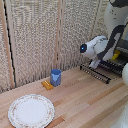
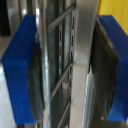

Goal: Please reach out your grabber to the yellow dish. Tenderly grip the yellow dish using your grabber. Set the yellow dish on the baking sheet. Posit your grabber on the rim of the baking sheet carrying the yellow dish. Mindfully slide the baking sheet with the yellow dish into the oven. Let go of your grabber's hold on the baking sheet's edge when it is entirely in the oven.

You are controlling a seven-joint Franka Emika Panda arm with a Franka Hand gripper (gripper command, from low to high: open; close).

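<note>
Claw (image 1: pixel 94 64) astride baking sheet (image 1: pixel 96 72) (low)

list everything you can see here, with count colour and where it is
baking sheet: one, dark ribbed metal, exterior view's right, at the gripper; its edge sits between the blue pads in the wrist view
yellow dish: one, yellow, mostly hidden behind the arm, above the sheet's far end
blue cup: one, blue, upright on the table near the curtain
orange block: one, orange, beside the cup
plate: one, white with patterned rim, exterior view's lower left
table: one, light wood
curtain: beige, behind
grabber: one, white, blue pads
</note>
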